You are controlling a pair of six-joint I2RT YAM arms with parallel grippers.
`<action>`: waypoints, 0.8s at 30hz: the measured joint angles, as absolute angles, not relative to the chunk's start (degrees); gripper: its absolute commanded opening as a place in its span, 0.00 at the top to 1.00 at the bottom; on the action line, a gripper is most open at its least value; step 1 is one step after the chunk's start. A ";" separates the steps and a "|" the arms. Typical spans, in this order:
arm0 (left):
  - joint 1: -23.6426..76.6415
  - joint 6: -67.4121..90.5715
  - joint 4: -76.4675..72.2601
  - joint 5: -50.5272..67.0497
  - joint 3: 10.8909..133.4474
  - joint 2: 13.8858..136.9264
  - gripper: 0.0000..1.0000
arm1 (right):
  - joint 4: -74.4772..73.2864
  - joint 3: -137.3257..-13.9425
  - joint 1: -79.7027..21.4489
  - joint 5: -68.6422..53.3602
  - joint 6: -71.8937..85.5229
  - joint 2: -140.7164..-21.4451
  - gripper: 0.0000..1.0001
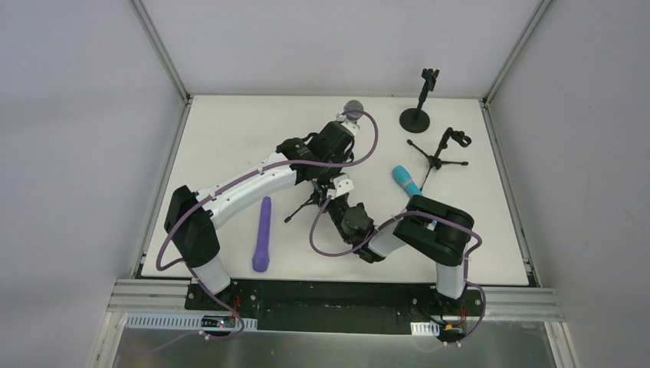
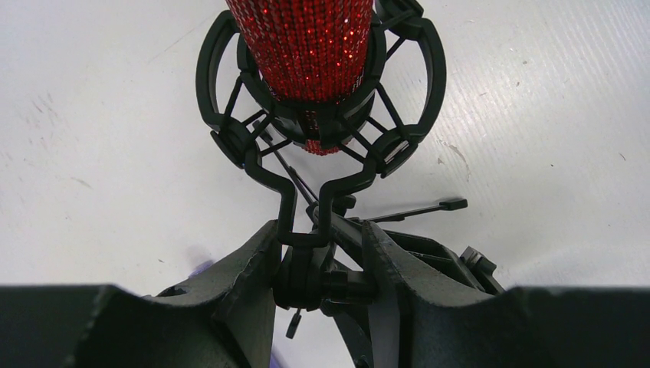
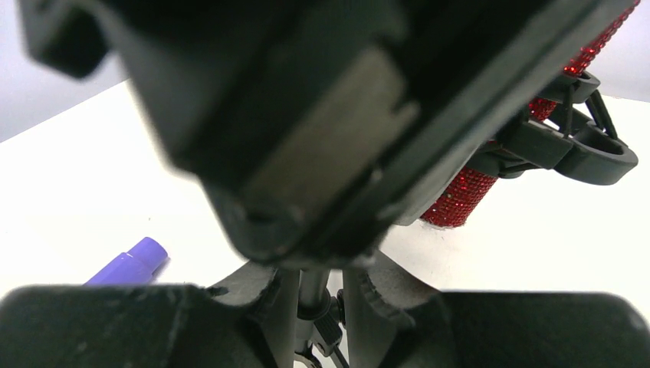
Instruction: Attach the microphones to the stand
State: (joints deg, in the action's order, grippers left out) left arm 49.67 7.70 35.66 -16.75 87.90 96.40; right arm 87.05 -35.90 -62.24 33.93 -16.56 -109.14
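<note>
The red microphone (image 2: pixel 306 38) sits in the black ring clip (image 2: pixel 230 142) of a small tripod stand (image 1: pixel 300 211); its grey mesh head (image 1: pixel 352 109) points to the far side. My left gripper (image 2: pixel 318 264) is shut on the clip's swivel joint just below the ring. My right gripper (image 3: pixel 313 295) is shut on the stand's thin pole lower down, with the red microphone's end (image 3: pixel 460 195) showing above it. The purple microphone (image 1: pixel 263 234) lies on the table at the near left. The cyan microphone (image 1: pixel 406 182) lies right of centre, partly behind my right arm.
A round-base stand (image 1: pixel 418 100) with an empty clip stands at the far right. A second tripod stand (image 1: pixel 444 149), also empty, stands just in front of it. The purple microphone's end (image 3: pixel 126 264) shows left of my right fingers. White walls enclose the table.
</note>
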 measured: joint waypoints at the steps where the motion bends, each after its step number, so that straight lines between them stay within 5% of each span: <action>1: 49.67 7.70 35.66 -16.71 87.90 96.36 1.00 | 87.18 -35.79 -62.24 33.93 -16.49 -109.14 1.00; 24: 49.84 8.32 31.55 -15.42 82.39 87.57 1.00 | 90.52 -34.65 -63.64 36.56 -17.08 -111.81 1.00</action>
State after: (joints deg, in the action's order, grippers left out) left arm 49.84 8.32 31.55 -15.42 82.39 87.57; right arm 90.52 -34.65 -63.64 36.56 -17.08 -111.81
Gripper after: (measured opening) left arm 0.385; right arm 0.240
